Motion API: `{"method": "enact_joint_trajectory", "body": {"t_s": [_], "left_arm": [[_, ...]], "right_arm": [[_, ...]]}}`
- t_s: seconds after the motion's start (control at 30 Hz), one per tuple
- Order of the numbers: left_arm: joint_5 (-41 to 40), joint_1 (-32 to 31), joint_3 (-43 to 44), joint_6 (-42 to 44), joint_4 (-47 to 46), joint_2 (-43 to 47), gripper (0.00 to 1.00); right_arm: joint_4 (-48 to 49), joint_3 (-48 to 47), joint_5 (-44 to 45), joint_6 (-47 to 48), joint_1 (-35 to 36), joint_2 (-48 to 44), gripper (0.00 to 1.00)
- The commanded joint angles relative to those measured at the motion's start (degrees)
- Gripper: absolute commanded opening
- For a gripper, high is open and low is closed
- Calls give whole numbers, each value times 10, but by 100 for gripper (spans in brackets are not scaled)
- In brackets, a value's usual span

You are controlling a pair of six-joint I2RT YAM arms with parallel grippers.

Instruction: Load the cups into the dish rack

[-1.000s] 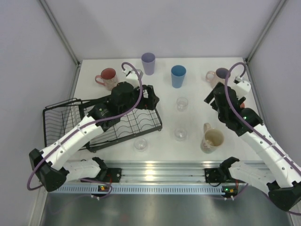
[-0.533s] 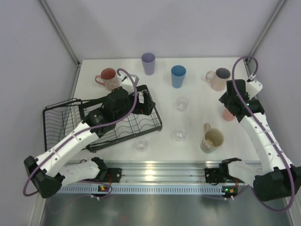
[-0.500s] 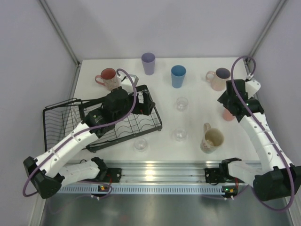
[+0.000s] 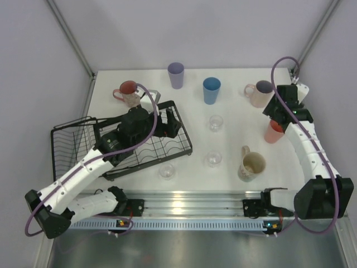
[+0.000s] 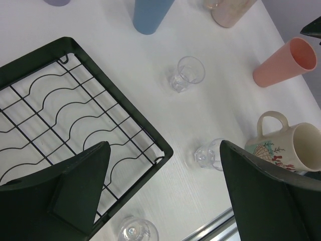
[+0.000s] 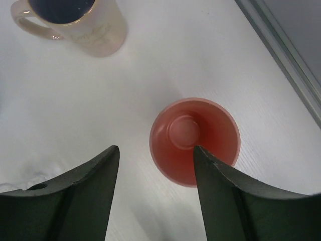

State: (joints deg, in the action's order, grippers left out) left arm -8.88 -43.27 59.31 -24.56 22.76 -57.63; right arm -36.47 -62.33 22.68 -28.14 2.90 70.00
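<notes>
At the left of the bench (image 4: 240,131) the dish rack (image 4: 167,149) is set at a slant, its taller basket section at the left end and its wavy-wire floor to the right. The left arm is stretched across it, and the left gripper (image 5: 164,145) is held above the rack's right end with its jaws spread wide apart and nothing between them. All the cups are seen outside the rack. Just behind its far edge a pink mug (image 4: 128,92) is stood, with the arm's purple cable looped close beside it. One clear glass (image 4: 166,171) is placed just off the rack's near edge. Along the far side a lavender tumbler (image 4: 175,74) and a blue tumbler (image 4: 211,90) are stood upright, well apart. Right of the rack, a second clear glass (image 4: 213,159) and a third clear glass (image 4: 216,123) are found in open bench, and a cream mug (image 4: 252,164) is set near the front, its handle turned away. At the far right a pale pink mug (image 4: 259,93) with a dark inside is stood. Just in front of it a salmon tumbler (image 6: 194,140) is stood upright, mouth up. The right gripper (image 6: 155,148) is poised over it with its jaws apart and clamped on nothing; one finger is seen across the tumbler's rim, and bare bench is seen between the tumbler and the other finger.
</notes>
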Motion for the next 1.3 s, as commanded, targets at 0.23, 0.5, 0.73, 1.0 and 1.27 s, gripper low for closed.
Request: {"method": "enact_joint_trajectory", "body": {"t_s": [0.23,0.5,0.73,1.0,1.27], "left_arm": [[19,0,-13,-27,-21,23,95],[76,2,-16,-51,-57,15,95],[105,12,4,-62,-51,-20,88],[146,18,20,-65,-49,-42,92],[206,32,78,-45,-29,-76,96]], "right_arm": [[88,7,-75,61,-46,54,56],[94,33,-68,28,-51,83,45],[87,26,-62,31,-53,92,22],[71,-8,-121,45,-52,9,0],[225,56,-396,-23,-48,-158,0]]}}
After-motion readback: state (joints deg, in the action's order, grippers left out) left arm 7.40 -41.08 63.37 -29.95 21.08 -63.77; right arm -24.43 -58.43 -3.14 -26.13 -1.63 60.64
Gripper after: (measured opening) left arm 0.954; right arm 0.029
